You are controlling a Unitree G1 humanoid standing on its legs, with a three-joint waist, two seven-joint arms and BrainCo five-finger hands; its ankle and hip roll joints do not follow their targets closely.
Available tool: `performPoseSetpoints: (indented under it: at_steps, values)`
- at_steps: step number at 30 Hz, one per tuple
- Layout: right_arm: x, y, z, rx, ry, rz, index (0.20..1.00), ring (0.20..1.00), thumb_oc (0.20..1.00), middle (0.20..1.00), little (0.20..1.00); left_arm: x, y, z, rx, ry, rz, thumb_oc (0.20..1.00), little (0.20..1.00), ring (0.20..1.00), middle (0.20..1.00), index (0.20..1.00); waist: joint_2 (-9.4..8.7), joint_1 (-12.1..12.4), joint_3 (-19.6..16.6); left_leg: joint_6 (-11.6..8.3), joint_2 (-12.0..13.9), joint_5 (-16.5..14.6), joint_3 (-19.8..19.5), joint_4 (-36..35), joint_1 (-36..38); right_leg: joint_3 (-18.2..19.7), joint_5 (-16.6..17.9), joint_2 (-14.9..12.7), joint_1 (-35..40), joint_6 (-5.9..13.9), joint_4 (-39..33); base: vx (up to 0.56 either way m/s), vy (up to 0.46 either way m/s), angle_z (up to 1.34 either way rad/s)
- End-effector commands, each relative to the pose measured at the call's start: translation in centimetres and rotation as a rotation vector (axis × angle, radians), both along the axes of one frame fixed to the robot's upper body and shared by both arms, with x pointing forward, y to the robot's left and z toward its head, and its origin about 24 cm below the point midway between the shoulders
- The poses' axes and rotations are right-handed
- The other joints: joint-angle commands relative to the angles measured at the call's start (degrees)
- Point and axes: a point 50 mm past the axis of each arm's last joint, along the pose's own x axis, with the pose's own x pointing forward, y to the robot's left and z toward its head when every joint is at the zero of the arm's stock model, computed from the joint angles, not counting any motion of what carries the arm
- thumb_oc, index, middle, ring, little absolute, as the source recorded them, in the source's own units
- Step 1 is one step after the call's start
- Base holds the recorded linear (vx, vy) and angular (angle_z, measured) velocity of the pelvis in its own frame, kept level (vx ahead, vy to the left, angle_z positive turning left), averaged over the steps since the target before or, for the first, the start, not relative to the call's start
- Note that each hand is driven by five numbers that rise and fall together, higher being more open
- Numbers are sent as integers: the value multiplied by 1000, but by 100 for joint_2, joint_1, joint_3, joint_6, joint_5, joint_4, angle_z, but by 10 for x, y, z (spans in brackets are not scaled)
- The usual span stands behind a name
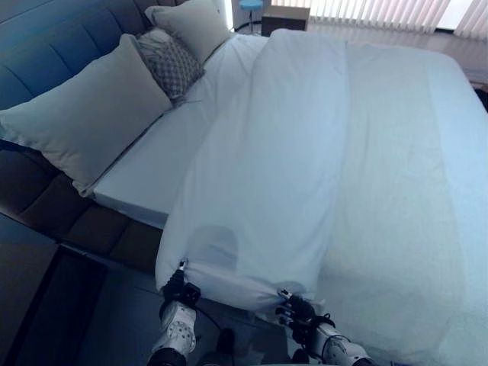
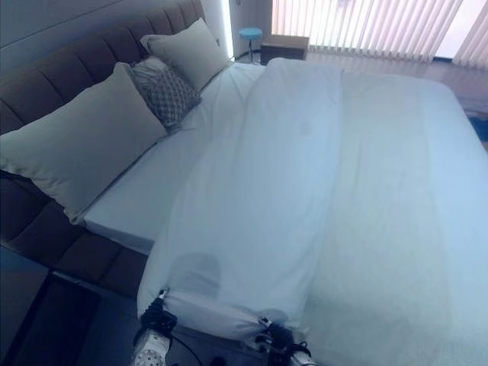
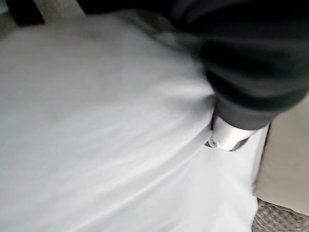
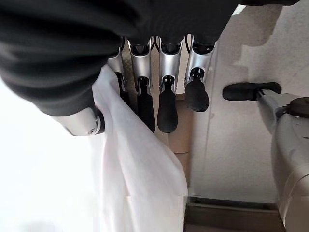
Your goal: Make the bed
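A wide bed (image 1: 427, 229) fills the scene, seen from its near side. A white duvet (image 1: 305, 152) lies over most of it, folded back on itself in a long band that runs from the near edge to the far end, leaving a strip of bare white sheet (image 1: 152, 168) exposed on the left.

At the near edge, both robot hands hold the hanging hem of the duvet. The left hand (image 1: 174, 292) grips the near left corner of the folded band; its wrist view shows its thumb pressed into the white cloth. The right hand (image 1: 297, 309) holds the hem a little further right. In its wrist view the thumb and the curled fingers (image 4: 145, 104) pinch a bunched fold of the fabric.

Along the left, against a dark padded headboard (image 1: 46, 53), lean three pillows: a large pale pillow (image 1: 84, 122) nearest, a smaller grey patterned cushion (image 1: 171, 65) beside it, and another pale pillow (image 1: 191, 27) at the far end.

Beyond the far end of the bed stand a small blue stool (image 1: 250, 6) and a wooden box (image 1: 285, 17), with vertical window blinds (image 1: 381, 14) to their right.
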Motion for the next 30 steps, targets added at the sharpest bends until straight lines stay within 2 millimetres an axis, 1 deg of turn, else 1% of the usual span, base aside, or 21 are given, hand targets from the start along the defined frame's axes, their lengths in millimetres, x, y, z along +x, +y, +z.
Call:
performPoseSetpoints:
  at_steps: [1, 3, 6, 7, 8, 9, 10, 12, 14, 16, 19, 20, 22, 24, 27, 28, 29, 30]
  values:
    - [-6, 4, -4, -57, 3, 57, 200, 200, 200, 200, 200, -38, 101, 9, 307, 107, 240, 200, 200, 200, 200, 200, -281, 393, 422, 208, -440, 121, 104, -75, -512, 5, 183, -185, -654, 377, 278, -36, 28, 1]
    - [-1, 5, -3, -96, -11, 92, 200, 200, 200, 200, 200, -30, 105, 14, 329, 100, 241, 200, 200, 200, 200, 200, -302, 390, 477, 205, -453, 137, 116, -53, -617, 24, 219, -188, -748, 382, 272, -31, 38, 1]
    - [6, 6, -1, -139, -28, 115, 200, 200, 200, 200, 200, -23, 105, 19, 349, 89, 240, 200, 200, 200, 200, 200, -323, 370, 570, 216, -457, 138, 148, -11, -730, 57, 266, -217, -866, 399, 293, -18, 41, -1]
    - [8, 5, -1, -155, -28, 116, 489, 489, 489, 489, 489, -22, 105, 18, 350, 98, 237, 200, 200, 200, 200, 200, -320, 365, 591, 222, -460, 137, 161, -11, -752, 78, 278, -222, -898, 402, 300, -18, 53, -2]
    - [11, 5, 0, -168, -33, 117, 843, 843, 843, 843, 843, -24, 105, 14, 349, 131, 233, 200, 200, 200, 200, 200, -317, 350, 614, 227, -458, 137, 185, -1, -774, 93, 289, -229, -929, 405, 310, -16, 53, -1]
    - [12, 4, 0, -185, -33, 119, 1000, 1000, 1000, 1000, 1000, -23, 105, 13, 361, 145, 226, 630, 630, 630, 630, 630, -306, 341, 643, 230, -467, 135, 209, 10, -795, 119, 295, -236, -962, 405, 324, -10, 56, -2]
    - [13, 3, -1, -211, -31, 135, 1000, 1000, 1000, 1000, 1000, -25, 103, 8, 360, 182, 213, 1000, 1000, 1000, 1000, 1000, -294, 325, 661, 234, -474, 134, 230, 11, -810, 129, 300, -243, -978, 406, 331, -14, 54, -2]
    - [15, -1, -2, -270, -27, 157, 1000, 1000, 1000, 1000, 1000, -27, 100, 2, 378, 243, 185, 1000, 1000, 1000, 1000, 1000, -258, 280, 693, 242, -486, 132, 282, -10, -803, 168, 304, -258, -1006, 404, 339, -5, 59, -4]
    - [15, -5, -3, -288, -21, 153, 1000, 1000, 1000, 1000, 1000, -31, 99, -2, 387, 272, 176, 1000, 1000, 1000, 1000, 1000, -242, 268, 692, 244, -495, 130, 302, -18, -797, 171, 305, -260, -1009, 408, 337, 6, 36, -6]
    - [11, -14, -8, -320, 14, 128, 1000, 1000, 1000, 1000, 1000, -41, 100, -11, 383, 338, 179, 1000, 1000, 1000, 1000, 1000, -218, 226, 683, 249, -503, 119, 328, -42, -763, 192, 305, -271, -998, 414, 334, 14, 42, -2]
    - [6, -25, -12, -361, 44, 104, 1000, 1000, 1000, 1000, 1000, -47, 102, -13, 385, 368, 202, 1000, 1000, 1000, 1000, 1000, -171, 172, 665, 256, -511, 115, 363, -95, -714, 210, 297, -277, -983, 420, 324, 8, 37, 0]
    - [4, -30, -14, -363, 58, 79, 1000, 1000, 1000, 1000, 1000, -53, 103, -18, 374, 400, 204, 1000, 1000, 1000, 1000, 1000, -153, 152, 656, 258, -514, 114, 379, -114, -689, 212, 295, -278, -980, 426, 322, 0, 0, 0]
    - [0, -38, -16, -363, 81, 45, 1000, 1000, 1000, 1000, 1000, -59, 106, -20, 381, 429, 209, 1000, 1000, 1000, 1000, 1000, -134, 110, 640, 257, -516, 119, 398, -143, -659, 228, 296, -278, -979, 430, 313, 0, 0, 0]
    - [-4, -45, -18, -362, 99, 6, 1000, 1000, 1000, 1000, 1000, -62, 110, -19, 389, 422, 230, 1000, 1000, 1000, 1000, 1000, -125, 83, 638, 257, -515, 125, 408, -168, -638, 236, 298, -268, -981, 435, 297, 0, 0, 0]
    - [-10, -57, -22, -372, 139, -54, 1000, 1000, 1000, 1000, 1000, -71, 114, -22, 389, 462, 241, 1000, 1000, 1000, 1000, 1000, -118, 39, 623, 254, -499, 122, 422, -189, -590, 239, 291, -260, -949, 429, 274, 5, -7, -1]
    - [-11, -60, -23, -374, 147, -79, 1000, 1000, 1000, 1000, 1000, -74, 116, -24, 383, 475, 251, 1000, 1000, 1000, 1000, 1000, -115, 25, 612, 252, -491, 121, 424, -195, -579, 231, 280, -255, -942, 426, 271, 13, -23, -7]
    - [-12, -63, -22, -376, 147, -102, 1000, 1000, 1000, 1000, 1000, -73, 117, -22, 392, 464, 263, 1000, 1000, 1000, 1000, 1000, -116, 13, 614, 252, -489, 118, 421, -189, -577, 233, 276, -253, -935, 424, 269, 9, -22, -8]
    - [-11, -67, -22, -387, 147, -125, 1000, 1000, 1000, 1000, 1000, -77, 116, -25, 376, 486, 271, 1000, 1000, 1000, 1000, 1000, -111, -6, 608, 246, -483, 119, 428, -189, -574, 234, 269, -249, -932, 420, 271, 1, -16, -8]
